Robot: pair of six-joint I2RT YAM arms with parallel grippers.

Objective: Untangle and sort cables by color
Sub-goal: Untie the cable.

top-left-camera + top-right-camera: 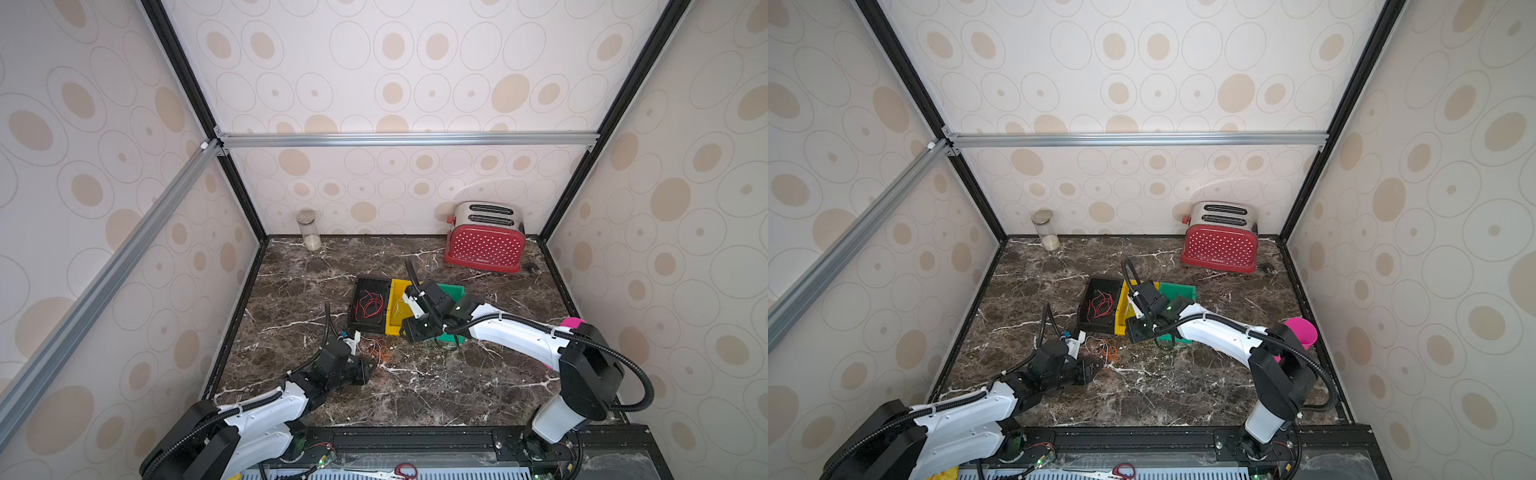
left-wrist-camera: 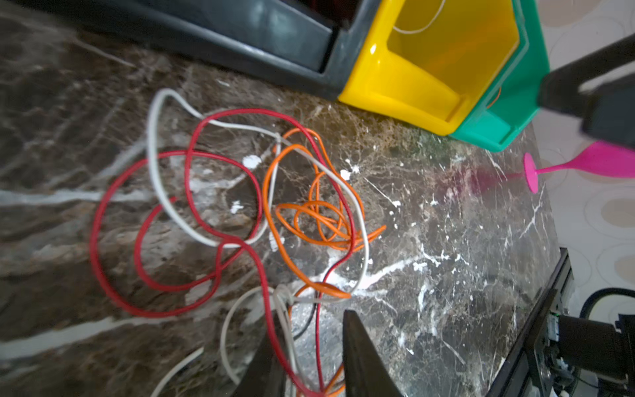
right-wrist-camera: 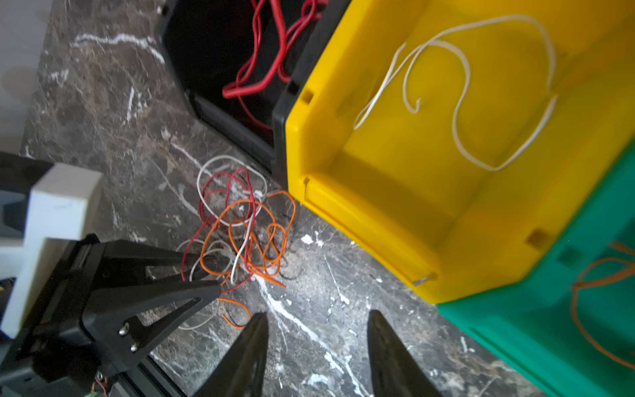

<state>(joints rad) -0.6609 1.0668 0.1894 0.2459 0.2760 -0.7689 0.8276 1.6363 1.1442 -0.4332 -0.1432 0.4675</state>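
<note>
Tangle (image 2: 319,220) is straddled by parted left fingers (image 2: 364,361); one colour should be pinched alone; right fingers (image 3: 251,361) are spread, empty.

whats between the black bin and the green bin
The yellow bin, holding a white cable, stands between the black bin and green bin, clearest in the right wrist view.

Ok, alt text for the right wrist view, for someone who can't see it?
A loose tangle of red, white and orange cables lies on the marble table, with the left gripper at its edge. Beside it stand a black bin holding red cables, a yellow bin with a white cable and a green bin with an orange cable.
</note>
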